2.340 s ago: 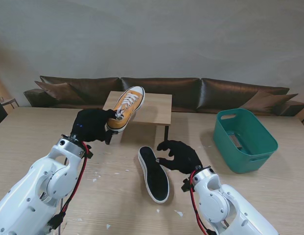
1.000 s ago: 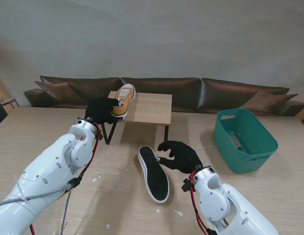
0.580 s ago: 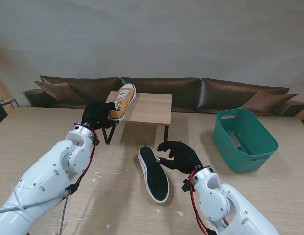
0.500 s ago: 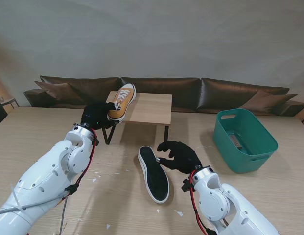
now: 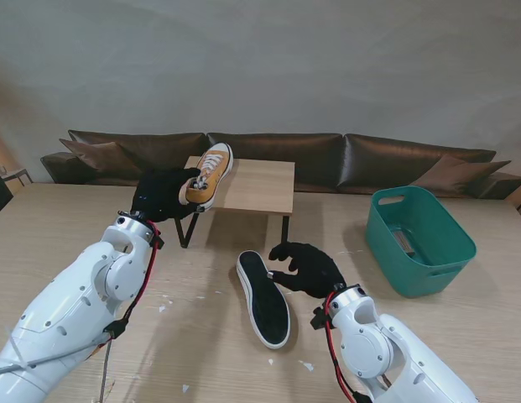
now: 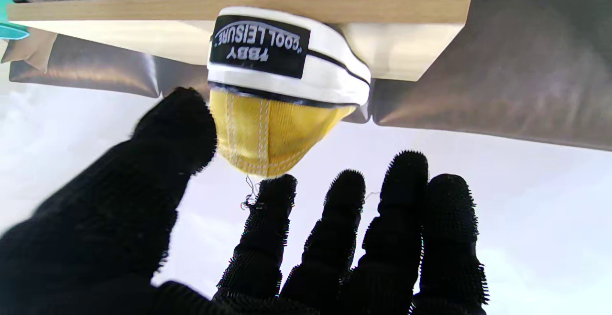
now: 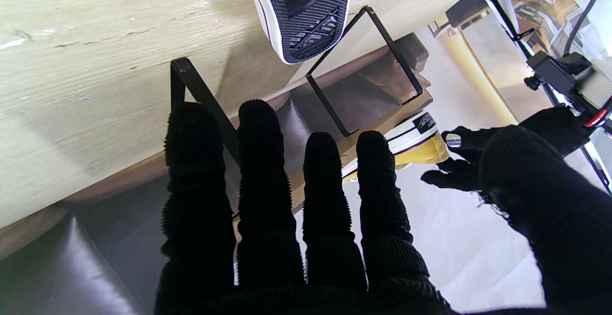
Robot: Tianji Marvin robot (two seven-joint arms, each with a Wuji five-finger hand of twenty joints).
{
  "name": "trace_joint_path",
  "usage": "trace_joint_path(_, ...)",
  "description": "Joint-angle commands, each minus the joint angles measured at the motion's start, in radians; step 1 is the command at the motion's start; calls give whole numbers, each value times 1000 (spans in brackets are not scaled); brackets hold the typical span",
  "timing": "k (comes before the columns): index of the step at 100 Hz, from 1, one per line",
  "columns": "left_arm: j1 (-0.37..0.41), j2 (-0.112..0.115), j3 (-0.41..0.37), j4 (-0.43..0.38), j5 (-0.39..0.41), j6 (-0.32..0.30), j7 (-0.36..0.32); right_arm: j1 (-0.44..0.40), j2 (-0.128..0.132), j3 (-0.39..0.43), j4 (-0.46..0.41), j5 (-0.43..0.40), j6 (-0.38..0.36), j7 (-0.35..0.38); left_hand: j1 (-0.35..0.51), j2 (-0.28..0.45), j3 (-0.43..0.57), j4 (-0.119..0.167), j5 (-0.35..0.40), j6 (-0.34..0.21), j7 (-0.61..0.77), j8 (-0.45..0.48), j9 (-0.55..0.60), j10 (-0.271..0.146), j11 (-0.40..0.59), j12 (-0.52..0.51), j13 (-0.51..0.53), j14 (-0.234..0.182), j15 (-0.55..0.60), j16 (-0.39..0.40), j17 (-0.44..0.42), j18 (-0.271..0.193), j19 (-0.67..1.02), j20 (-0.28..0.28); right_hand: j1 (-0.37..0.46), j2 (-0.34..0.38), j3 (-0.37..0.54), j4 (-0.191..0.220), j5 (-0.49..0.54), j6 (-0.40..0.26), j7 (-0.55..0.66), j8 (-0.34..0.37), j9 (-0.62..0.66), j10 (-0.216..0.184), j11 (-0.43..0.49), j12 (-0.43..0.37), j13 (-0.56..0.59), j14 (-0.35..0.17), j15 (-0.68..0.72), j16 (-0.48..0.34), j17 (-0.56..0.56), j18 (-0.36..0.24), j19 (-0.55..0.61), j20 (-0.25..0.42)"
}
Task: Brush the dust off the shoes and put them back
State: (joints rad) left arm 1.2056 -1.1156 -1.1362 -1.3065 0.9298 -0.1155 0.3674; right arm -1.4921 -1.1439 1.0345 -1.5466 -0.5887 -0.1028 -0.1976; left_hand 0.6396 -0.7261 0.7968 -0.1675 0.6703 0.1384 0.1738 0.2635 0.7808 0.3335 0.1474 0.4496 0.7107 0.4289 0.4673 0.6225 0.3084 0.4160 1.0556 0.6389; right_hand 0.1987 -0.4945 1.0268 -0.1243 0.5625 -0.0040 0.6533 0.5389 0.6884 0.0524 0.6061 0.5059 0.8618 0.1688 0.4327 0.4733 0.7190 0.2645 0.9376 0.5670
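— Where's the left robot hand [image 5: 164, 194]?
— Fingers spread, holding nothing, just behind the heel of the yellow shoe [image 5: 208, 174] on the small stand [image 5: 260, 186].
— And rightward?
— The other shoe [image 5: 263, 298] lies sole-up on the counter [image 5: 42, 243]; the right robot hand [image 5: 309, 269] hovers beside it, fingers apart.

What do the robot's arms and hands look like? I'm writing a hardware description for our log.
Both arms have glossy white rounded shells with silver metal rings at the wrists. The left hand and right hand are five-fingered and covered in black, nubby-textured gloves. Red and black cables run along the outside of each forearm, and small bolt holes dot the white shells.
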Motion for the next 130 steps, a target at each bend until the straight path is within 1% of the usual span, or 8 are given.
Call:
trace_joint_path(1, 13, 4, -16, -37, 3, -12, -22, -2, -2, -4, -1, -2, 2, 16, -43, 43, -33, 27, -49, -14, -38, -32, -49, 18, -28, -38, -70, 36, -66, -55, -47, 38, -66, -22, -3, 28, -16, 26, -32, 1, 1, -5, -16, 18, 8, 1, -6, 6, 13, 5, -397, 21, -11, 3)
trace_joint_path(10, 46, 3, -48, -88, 0, -30, -27, -2, -1, -5, -1, -6, 5, 18, -75, 96, -81, 28, -58, -17, -41, -50, -85, 17, -45, -72, -127, 47, -127, -101, -92, 36, -136, -43, -4, 28, -18, 26, -28, 3, 1, -5, -18, 18, 8, 1, -7, 9, 13, 5, -397, 22, -11, 3)
trace_joint_path(30, 175, 1, -131, -258, -1, -67, -29, -4, 4, -8, -14, -30, 50, 30, -54, 196, -138, 43, -25, 20, -7, -28, -70, 18, -28, -69, -127, 46, -112, -94, -101, 29, -133, -20, -7, 25, -28, 25, -29, 5, -2, -6, -21, 21, 7, 1, -12, 19, 15, 6, -400, 26, -12, 4)
trace_joint_path(47, 333, 0, -194, -413, -28, -97, -66, -1, 6, -26, -29, -56, 128, 42, -19, 237, -166, 55, 61, 49, 59, 43, -5, 18, 1, -36, -78, 34, -69, -68, -68, 27, -90, 8, -20, 25, -49, 21, -35, 8, -10, -8, -27, 23, 5, 1, -19, 26, 16, 7, -405, 26, -13, 6)
trace_joint_path(67, 497, -1, -236, -518, -94, -107, -122, 33, 5, -77, -34, -78, 267, 71, 31, 283, -212, 67, 116, 68, 78, 107, 70, 26, 20, -3, -33, 37, -46, -51, -46, 43, -61, 21, -38, 30, -128, 20, -51, 34, -47, -21, -42, 29, -2, 2, -40, 37, 12, 8, -426, 27, -21, 12)
trace_joint_path(97, 626, -11, -210, -525, -186, -73, -125, 154, 5, -220, 9, -127, 488, 146, 66, 319, -238, 74, 142, 93, 75, 123, 77, 43, 10, 0, -48, 66, -57, -48, -78, 58, -81, 24, -58, 64, -312, 43, -53, 63, -88, -33, -85, 35, 12, 20, -90, 12, 50, 27, -449, 6, -14, 40)
trace_joint_path(116, 662, -20, -192, -500, -224, -46, -95, 221, -15, -319, 68, -114, 609, 147, 88, 333, -253, 79, 150, 111, 68, 129, 80, 58, 7, 1, -60, 85, -69, -48, -101, 70, -108, 27, -83, 62, -351, 54, -48, 68, -97, -32, -115, 39, 17, 27, -123, 8, 72, 36, -479, 4, -23, 44)
trace_joint_path(130, 681, -22, -192, -494, -234, -37, -87, 257, -29, -373, 109, -95, 662, 144, 95, 338, -261, 80, 152, 113, 64, 131, 78, 62, 5, 2, -63, 86, -71, -47, -108, 70, -119, 31, -108, 63, -356, 59, -57, 70, -113, -37, -149, 43, 13, 28, -158, 6, 70, 35, -501, 1, -35, 44)
